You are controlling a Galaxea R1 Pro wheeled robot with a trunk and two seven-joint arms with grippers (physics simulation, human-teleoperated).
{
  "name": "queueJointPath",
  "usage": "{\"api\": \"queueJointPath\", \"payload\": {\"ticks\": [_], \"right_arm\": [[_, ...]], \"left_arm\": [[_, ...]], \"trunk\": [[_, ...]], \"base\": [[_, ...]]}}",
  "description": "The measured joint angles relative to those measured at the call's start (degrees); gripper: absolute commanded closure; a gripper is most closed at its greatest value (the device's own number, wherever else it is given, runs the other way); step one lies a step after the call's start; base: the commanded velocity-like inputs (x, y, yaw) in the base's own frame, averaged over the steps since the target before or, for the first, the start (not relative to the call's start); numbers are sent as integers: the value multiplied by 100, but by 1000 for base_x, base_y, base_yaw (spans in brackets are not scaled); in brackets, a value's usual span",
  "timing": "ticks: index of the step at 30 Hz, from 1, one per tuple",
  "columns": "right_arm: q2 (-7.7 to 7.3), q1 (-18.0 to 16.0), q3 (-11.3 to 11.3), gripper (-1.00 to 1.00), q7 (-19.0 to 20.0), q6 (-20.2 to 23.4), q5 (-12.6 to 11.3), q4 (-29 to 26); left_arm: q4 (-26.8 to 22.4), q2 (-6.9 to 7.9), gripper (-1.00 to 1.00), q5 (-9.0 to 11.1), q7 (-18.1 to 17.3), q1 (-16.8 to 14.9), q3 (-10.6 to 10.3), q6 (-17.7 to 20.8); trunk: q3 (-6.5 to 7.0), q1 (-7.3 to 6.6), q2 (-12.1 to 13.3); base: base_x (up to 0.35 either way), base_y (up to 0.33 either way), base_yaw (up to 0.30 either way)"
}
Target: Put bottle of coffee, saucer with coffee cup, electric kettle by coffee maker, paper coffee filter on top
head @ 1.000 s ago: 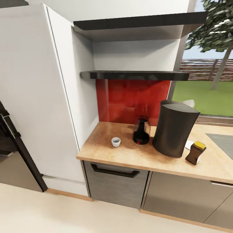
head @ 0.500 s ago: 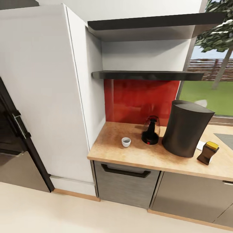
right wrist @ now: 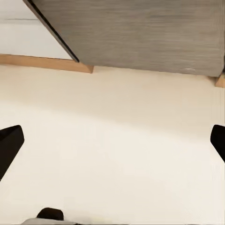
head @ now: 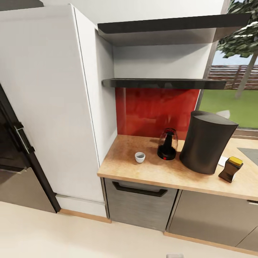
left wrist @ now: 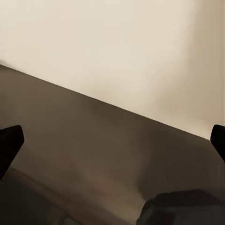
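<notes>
Down low by the floor: right gripper spread wide, dark tips at both edges, nothing held. Grey cabinet front just past it. Left gripper spread wide too, nothing held, over a blurry brown patch too dim to name.

Up on the kitchen countertop: coffee cup alone near the front, well apart from the rest. Behind it and to the right, electric kettle, just beside the coffee maker. Bottle of coffee at the coffee maker's other side, near. A bit of white between those two, maybe the paper coffee filter or a saucer; too hidden to tell. Farthest back, kitchen shelf, bare on the part in sight.

Probably standing still now. Best to stand square to the counter, then lift an arm slow and high over the wood edge. Best to come down on the cup from above, gently; so small, easy to knock away.
</notes>
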Motion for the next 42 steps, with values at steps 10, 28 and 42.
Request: {"api": "queueJointPath", "payload": {"ticks": [10, 28, 42], "right_arm": [[656, -4, 209, -100, -677, 176, 503, -2450], [658, -3621, 572, -100, -2752, 4287, 323, -3337], [658, -4066, 553, -100, -4237, 5030, -384, -2428]], "left_arm": [[22, -7, -100, 8, -14, 1, -9, 5], [40, -25, -100, 63, -3, 9, 58, 9], [38, -26, -100, 62, 47, 10, 61, 0]], "trunk": [[0, 0, 0], [1, -2, 0], [0, -3, 0]], "base": [[0, 0, 0], [20, 0, 0], [282, 101, 0]]}}
